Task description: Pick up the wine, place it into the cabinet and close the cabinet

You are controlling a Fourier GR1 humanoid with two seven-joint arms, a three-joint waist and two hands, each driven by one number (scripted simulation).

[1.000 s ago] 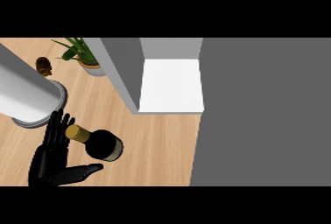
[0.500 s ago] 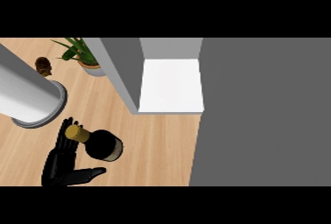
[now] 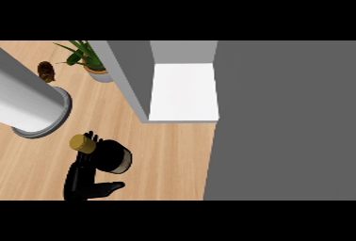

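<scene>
The wine bottle (image 3: 104, 154) stands close to the surface's (image 3: 167, 160) lower left corner, seen almost end on from above: its gold cap (image 3: 83, 143) points up and a little toward the upper left, with the dark body widening toward the lower right, so the long axis is near upright. The left hand (image 3: 82, 181) comes in from the lower edge just beside it, with fingers (image 3: 89, 139) reaching up behind the neck and the thumb out to the right below the bottle; whether they clasp it cannot be told. The surface is pale wood. Toward its upper left sit a large grey cylinder (image 3: 31, 106), a small brown object (image 3: 46, 71) and a potted plant (image 3: 89, 59). The cabinet (image 3: 184, 92) stands open at the upper middle, showing a white shelf, with a grey panel (image 3: 285, 120) filling the right side.
</scene>
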